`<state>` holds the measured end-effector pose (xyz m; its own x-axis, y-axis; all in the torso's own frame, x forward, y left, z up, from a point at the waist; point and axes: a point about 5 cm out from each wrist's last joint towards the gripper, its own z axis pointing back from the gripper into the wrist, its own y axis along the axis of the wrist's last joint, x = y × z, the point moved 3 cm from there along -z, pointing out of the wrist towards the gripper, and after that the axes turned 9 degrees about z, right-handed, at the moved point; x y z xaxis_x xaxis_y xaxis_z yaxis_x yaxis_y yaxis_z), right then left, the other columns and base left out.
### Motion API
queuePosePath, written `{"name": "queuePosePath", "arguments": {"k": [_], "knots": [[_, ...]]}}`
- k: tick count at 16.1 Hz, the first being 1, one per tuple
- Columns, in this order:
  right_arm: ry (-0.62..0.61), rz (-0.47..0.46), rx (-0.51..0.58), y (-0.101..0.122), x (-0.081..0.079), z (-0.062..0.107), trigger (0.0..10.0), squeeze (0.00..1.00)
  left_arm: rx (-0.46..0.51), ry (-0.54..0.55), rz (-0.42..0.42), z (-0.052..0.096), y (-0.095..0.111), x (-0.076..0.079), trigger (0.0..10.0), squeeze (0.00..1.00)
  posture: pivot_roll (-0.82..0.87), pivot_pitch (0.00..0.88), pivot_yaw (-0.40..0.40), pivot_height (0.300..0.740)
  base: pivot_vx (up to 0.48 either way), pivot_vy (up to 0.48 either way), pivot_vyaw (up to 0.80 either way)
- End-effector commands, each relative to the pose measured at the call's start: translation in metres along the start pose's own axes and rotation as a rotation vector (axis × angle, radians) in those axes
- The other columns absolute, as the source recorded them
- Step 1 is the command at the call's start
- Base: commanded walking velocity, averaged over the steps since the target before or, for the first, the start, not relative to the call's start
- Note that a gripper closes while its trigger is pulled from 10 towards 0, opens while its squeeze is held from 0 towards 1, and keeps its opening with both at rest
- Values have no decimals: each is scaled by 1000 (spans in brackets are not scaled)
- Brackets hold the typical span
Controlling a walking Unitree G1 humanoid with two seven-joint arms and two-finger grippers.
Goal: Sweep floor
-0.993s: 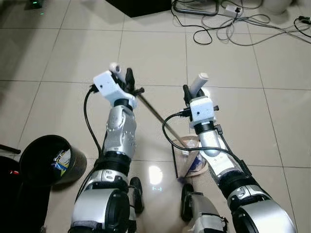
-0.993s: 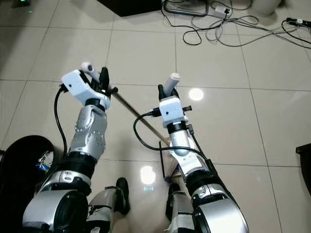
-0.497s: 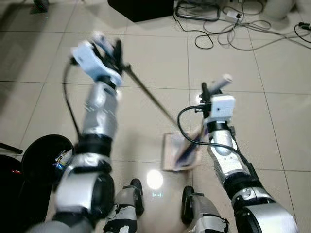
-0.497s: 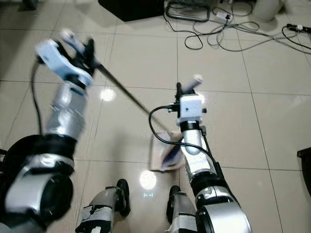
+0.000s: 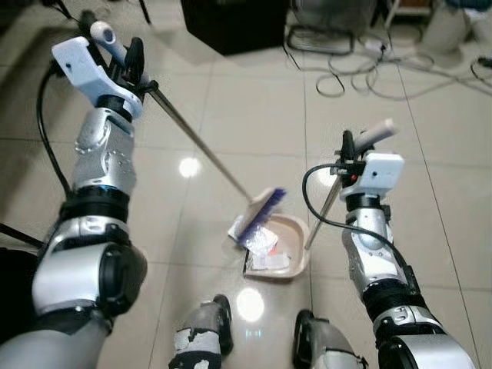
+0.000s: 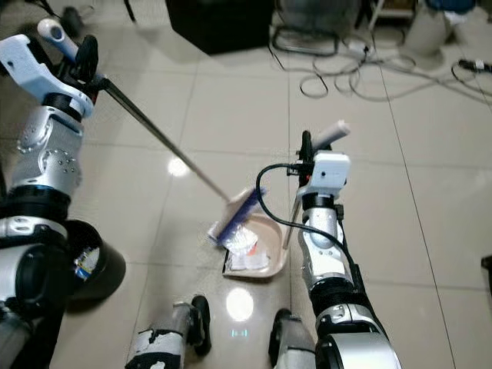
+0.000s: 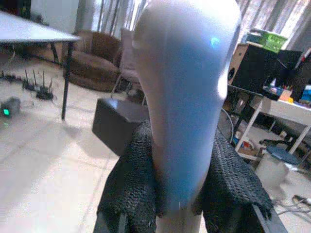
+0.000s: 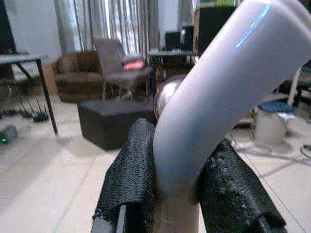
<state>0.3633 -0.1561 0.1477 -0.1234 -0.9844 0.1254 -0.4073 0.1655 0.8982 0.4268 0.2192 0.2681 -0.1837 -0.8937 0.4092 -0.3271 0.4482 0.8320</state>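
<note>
The left pincer [image 5: 131, 58] was raised high on the robot's left, its black fingers [image 7: 131, 179] clenched around the pale grip of the broom [image 5: 200, 157], whose dark shaft slanted down across the tiled floor [image 5: 254, 100] to a head with purple bristles. That head rested at the far-left lip of the beige dustpan [image 5: 288, 246], touching it, with a few scraps of white and pinkish litter [image 5: 265, 246] lying just inside the pan. The right pincer [image 5: 350, 146] stood lower, on the robot's right, clasped on the white curved top of the dustpan's upright handle [image 8: 204, 116], the thin rod running down from it to the pan's back edge. No brand, label or writing could be read on either tool or on the arms. A black round bin [image 6: 96, 265] holding some coloured rubbish stood on the floor at the robot's left side, well apart from the pan. A tangle of cables [image 5: 361, 65] lay near a dark box [image 5: 231, 23] on the far floor. Through the wrist views, a brown armchair [image 8: 73, 73], curtains and a counter [image 7: 34, 34] showed beyond the fingers.
</note>
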Motion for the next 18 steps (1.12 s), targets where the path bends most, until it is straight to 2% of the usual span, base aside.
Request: {"name": "queuePosePath", "arguments": {"k": [1,3,5,9,11,13,18], "knots": [[-27,-26,42,10,6,-4,10000,0,44,-37,-78,-5,17,3,10000,0,96,76,71,740,0,0,0],[-75,-58,78,23,19,-8,10000,0,29,-26,-200,0,20,-10,10000,0,81,65,76,740,0,0,0],[-98,-70,92,29,29,-7,10000,0,44,2,-222,5,23,-21,10000,0,74,49,72,740,0,0,0],[-89,-79,73,32,37,1,10000,0,164,130,-292,15,49,-47,10000,0,80,33,65,740,0,0,0],[-84,-91,75,37,37,1,10000,0,141,148,-329,18,44,-52,10000,0,76,27,62,740,0,0,0],[-65,-105,79,43,34,1,10000,0,134,153,-318,18,37,-50,10000,0,73,27,62,740,0,0,0],[-21,-136,72,51,21,-1,10000,0,65,60,-268,13,1,-21,10000,0,67,28,62,740,0,0,0]]}}
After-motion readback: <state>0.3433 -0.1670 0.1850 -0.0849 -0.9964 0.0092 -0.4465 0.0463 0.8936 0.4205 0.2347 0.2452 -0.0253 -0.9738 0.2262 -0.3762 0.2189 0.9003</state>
